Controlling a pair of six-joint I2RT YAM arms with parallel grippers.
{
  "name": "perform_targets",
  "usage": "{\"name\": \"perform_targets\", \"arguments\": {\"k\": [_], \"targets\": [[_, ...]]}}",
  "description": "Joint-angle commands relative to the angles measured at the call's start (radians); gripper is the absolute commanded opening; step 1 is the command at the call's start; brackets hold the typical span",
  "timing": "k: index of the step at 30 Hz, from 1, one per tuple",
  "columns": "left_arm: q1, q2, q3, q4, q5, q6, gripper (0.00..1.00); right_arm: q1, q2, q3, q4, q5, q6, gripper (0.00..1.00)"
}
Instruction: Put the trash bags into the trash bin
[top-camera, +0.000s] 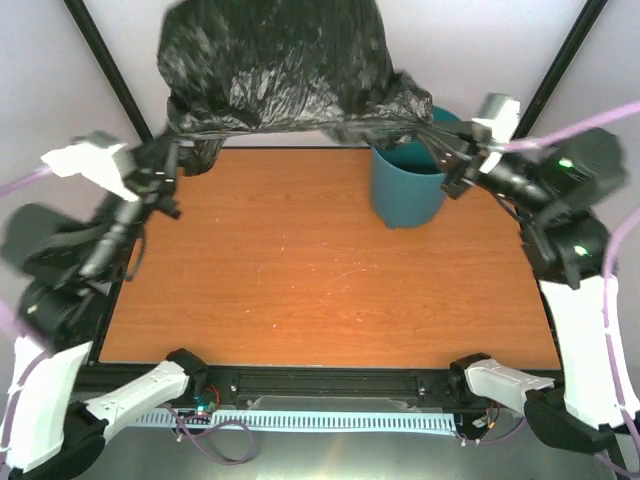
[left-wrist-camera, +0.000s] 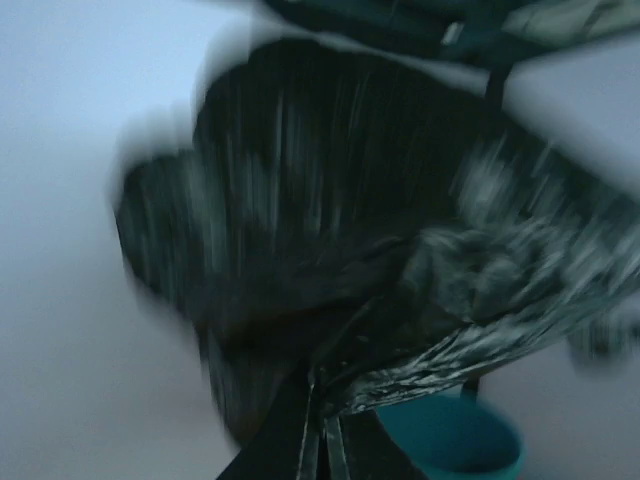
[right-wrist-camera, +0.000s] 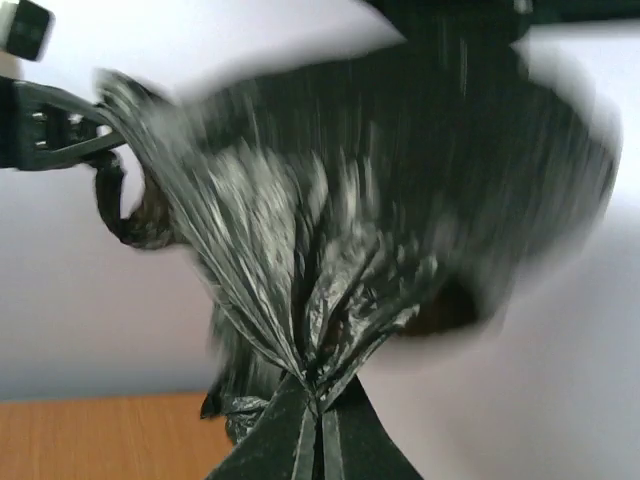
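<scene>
A glossy black trash bag (top-camera: 275, 65) billows high above the far edge of the table, stretched between both grippers. My left gripper (top-camera: 172, 150) is shut on its left edge at the back left; the film bunches at the closed fingers in the left wrist view (left-wrist-camera: 320, 400). My right gripper (top-camera: 445, 140) is shut on the bag's right edge, right above the teal-green trash bin (top-camera: 408, 190); gathered film runs into the closed fingers in the right wrist view (right-wrist-camera: 318, 395). The bin's rim shows in the left wrist view (left-wrist-camera: 450, 445). The bag hangs outside the bin.
The orange table top (top-camera: 320, 270) spreads in front of the bin. Black frame posts (top-camera: 105, 60) stand at the back corners. A grey wall lies behind.
</scene>
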Motion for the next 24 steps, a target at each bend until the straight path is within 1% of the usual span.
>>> {"name": "perform_targets", "arguments": {"k": [1,3,5,6,8,10,12,14,16,18,20,24], "targets": [[0.01,0.111,-0.376,-0.091,-0.135,-0.023,0.01,0.0,0.169,-0.307,0.018,0.16,-0.024,0.03],[0.01,0.135,-0.52,-0.114,-0.092,-0.059,0.01,0.028,0.26,-0.353,-0.106,0.25,-0.088,0.03],[0.004,0.111,-0.628,-0.109,-0.005,-0.076,0.01,0.044,0.329,-0.371,-0.235,0.23,-0.12,0.03],[-0.005,0.077,-0.669,-0.101,0.015,-0.079,0.01,0.052,0.327,-0.422,-0.258,0.205,-0.11,0.03],[-0.017,-0.018,-0.709,-0.103,0.038,-0.076,0.01,0.073,0.245,-0.518,-0.27,0.119,-0.124,0.03],[-0.019,-0.129,-0.704,-0.114,0.076,-0.063,0.01,0.098,0.125,-0.578,-0.292,0.026,-0.187,0.03],[-0.018,-0.192,-0.683,-0.133,0.135,-0.044,0.01,0.101,0.009,-0.596,-0.337,-0.064,-0.239,0.03],[-0.018,-0.207,-0.657,-0.163,0.226,-0.024,0.01,0.102,-0.077,-0.593,-0.361,-0.114,-0.241,0.03],[-0.018,-0.191,-0.628,-0.202,0.271,-0.012,0.01,0.102,-0.132,-0.577,-0.361,-0.136,-0.207,0.03],[-0.018,-0.174,-0.608,-0.223,0.273,-0.014,0.01,0.102,-0.139,-0.549,-0.354,-0.145,-0.168,0.03],[-0.018,-0.167,-0.591,-0.225,0.232,-0.04,0.01,0.102,-0.121,-0.51,-0.353,-0.144,-0.134,0.03],[-0.018,-0.136,-0.512,-0.218,0.175,-0.134,0.01,0.101,-0.058,-0.434,-0.321,-0.092,-0.054,0.03]]}}
